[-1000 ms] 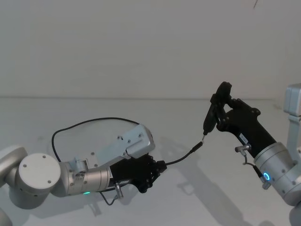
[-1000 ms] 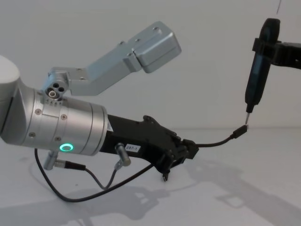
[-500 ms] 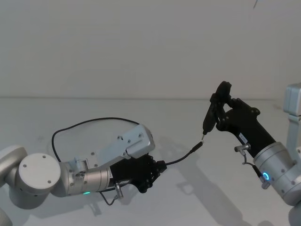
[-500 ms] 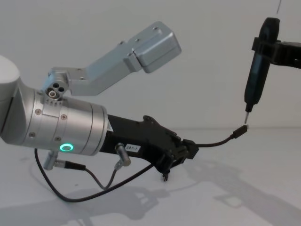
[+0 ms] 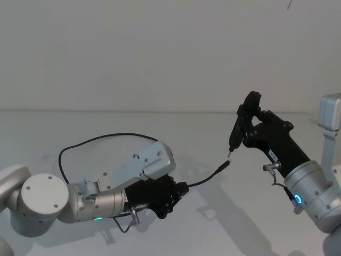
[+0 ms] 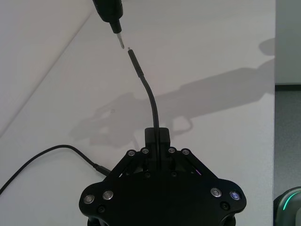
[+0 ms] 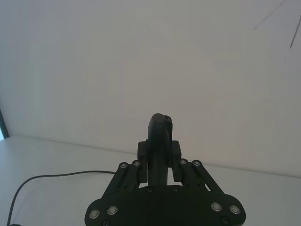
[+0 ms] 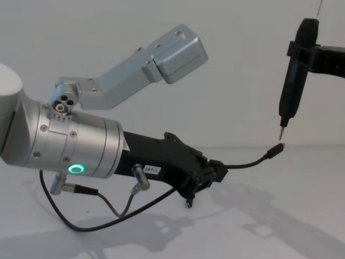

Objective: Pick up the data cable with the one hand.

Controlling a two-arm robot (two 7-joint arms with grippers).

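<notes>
The data cable is a thin black line. Its free plug sticks up and to the right, and the rest loops back over the white table. My left gripper is low over the table and shut on the cable a short way behind that plug. My right gripper is raised at the right and shut on a slim dark pen-shaped tool. The tool's metal tip hangs just above the plug with a small gap.
A grey wire with silver connectors hangs under my left wrist. A silver camera bracket juts out above that arm. The table's edge runs past my left gripper. A plain wall stands behind.
My right gripper has lifted the pen-shaped tool slightly and shifted it a little left, widening the gap to the plug. The left gripper and cable have not moved.
</notes>
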